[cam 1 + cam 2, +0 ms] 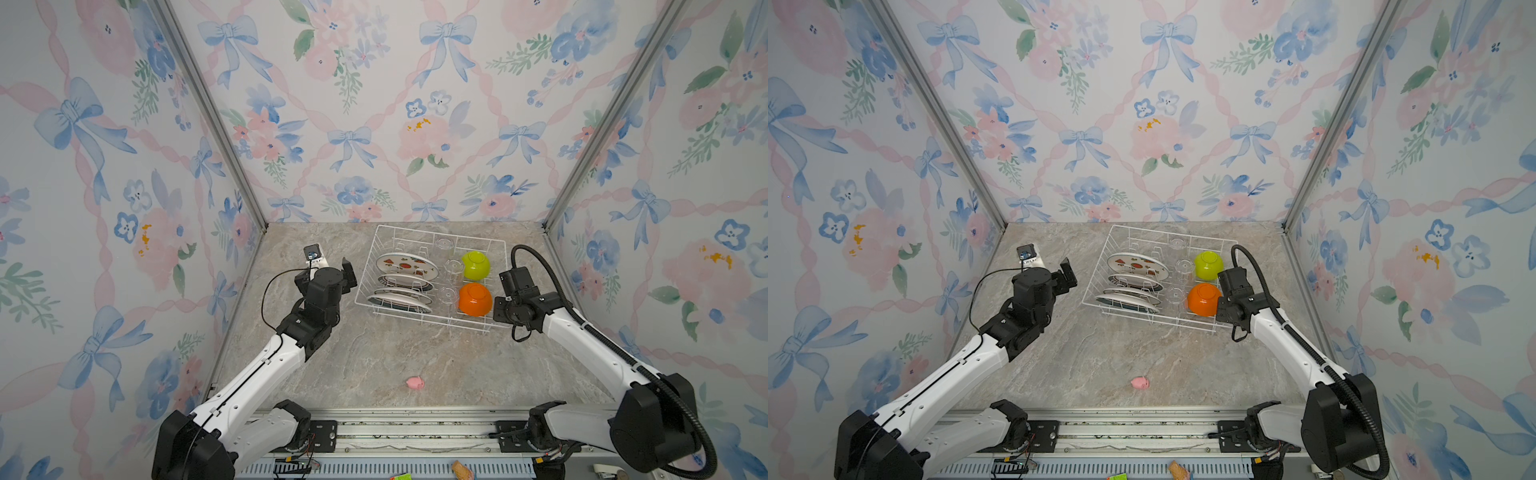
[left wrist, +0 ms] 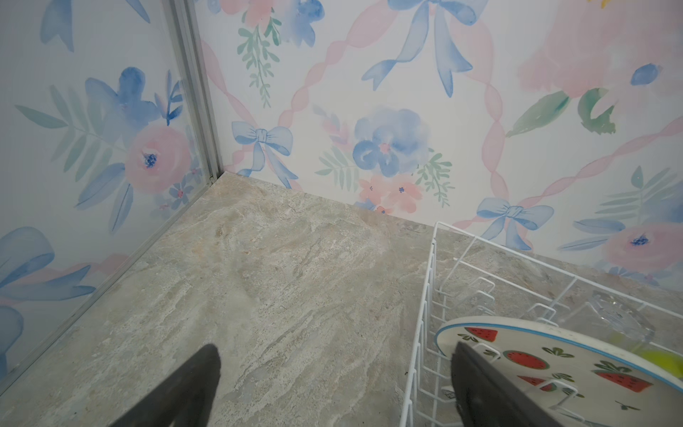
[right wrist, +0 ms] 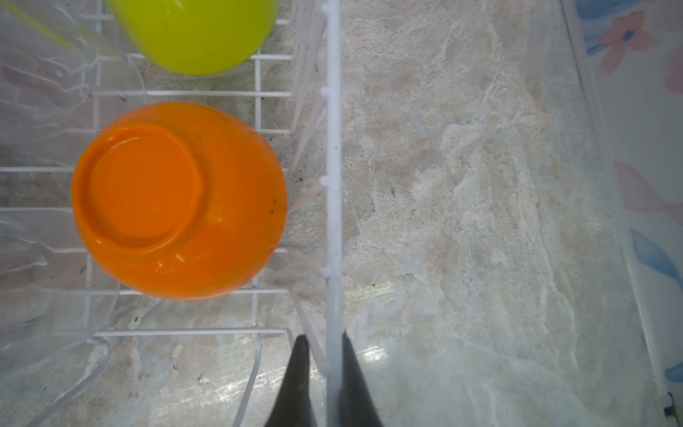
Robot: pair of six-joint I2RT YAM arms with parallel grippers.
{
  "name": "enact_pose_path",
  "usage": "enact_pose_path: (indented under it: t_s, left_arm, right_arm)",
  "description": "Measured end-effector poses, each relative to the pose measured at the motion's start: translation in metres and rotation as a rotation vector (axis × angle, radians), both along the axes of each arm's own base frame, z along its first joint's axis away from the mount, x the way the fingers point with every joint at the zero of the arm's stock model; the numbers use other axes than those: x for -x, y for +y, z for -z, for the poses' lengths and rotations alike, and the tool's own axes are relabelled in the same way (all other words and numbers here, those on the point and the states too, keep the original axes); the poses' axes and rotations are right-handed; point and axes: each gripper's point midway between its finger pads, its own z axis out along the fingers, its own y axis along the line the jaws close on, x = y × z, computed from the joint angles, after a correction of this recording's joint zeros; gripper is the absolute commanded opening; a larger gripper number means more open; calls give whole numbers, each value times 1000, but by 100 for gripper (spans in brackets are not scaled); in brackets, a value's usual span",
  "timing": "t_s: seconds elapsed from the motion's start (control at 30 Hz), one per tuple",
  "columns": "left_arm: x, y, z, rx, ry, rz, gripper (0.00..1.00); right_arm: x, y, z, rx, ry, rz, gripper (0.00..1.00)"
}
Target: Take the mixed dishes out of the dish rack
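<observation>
Two hands, two states. Your right hand (image 3: 324, 338) is clenched on the dish rack (image 3: 333, 148): both fingers pinch the white rim wire on its right side, just beside the orange bowl (image 3: 177, 199). Your left hand (image 2: 334, 356) is released, jaws spread wide, grasping nothing; it hovers over the surface (image 1: 374, 353) near the rack's left wall. In the left wrist view one finger (image 2: 480, 392) overlaps that wall and the edge of a plate; contact can't be told. Rack sits on the surface toward the back right, slightly skewed, and every dish in view is inside it. Left half: plates (image 1: 407, 266) stand tilted between the prongs, one behind another, at least three; the rearmost shows its face with watermelon and strawberry prints and a blue rim. Middle: three clear glasses (image 1: 454, 266) in a row from back to front. Right part: lime-green bowl (image 1: 476, 265) and the orange bowl, both upside down, lime-green one behind, orange one nearer the front with its foot ring up, the two apart from each other. Small pink toy (image 1: 415, 383) lies on the surface near the front edge, well apart from the rack and from both hands.
</observation>
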Motion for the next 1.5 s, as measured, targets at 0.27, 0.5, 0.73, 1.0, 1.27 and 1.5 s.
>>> enact_pose_path:
  t_s: [0.27,0.5,0.73,1.0,1.27,1.5]
  left_arm:
    - [-21,-2,23,34,86,51,98]
    - [-34,2,49,91,162,81,98]
    - [-49,-17,79,108,256,144,98]
    - [-68,-42,116,129,367,229,85]
    - [-87,-57,132,129,405,283,62]
    - [-94,-67,141,131,425,325,57]
  right_arm:
    - [1,-4,4,34,46,3,33]
    - [-1,-11,-6,67,38,12,58]
    - [-11,-1,-23,21,-3,-8,60]
    - [-20,32,-43,-52,-42,-124,64]
    - [-27,62,-77,-103,-108,-205,66]
    - [-24,68,-88,-112,-126,-232,67]
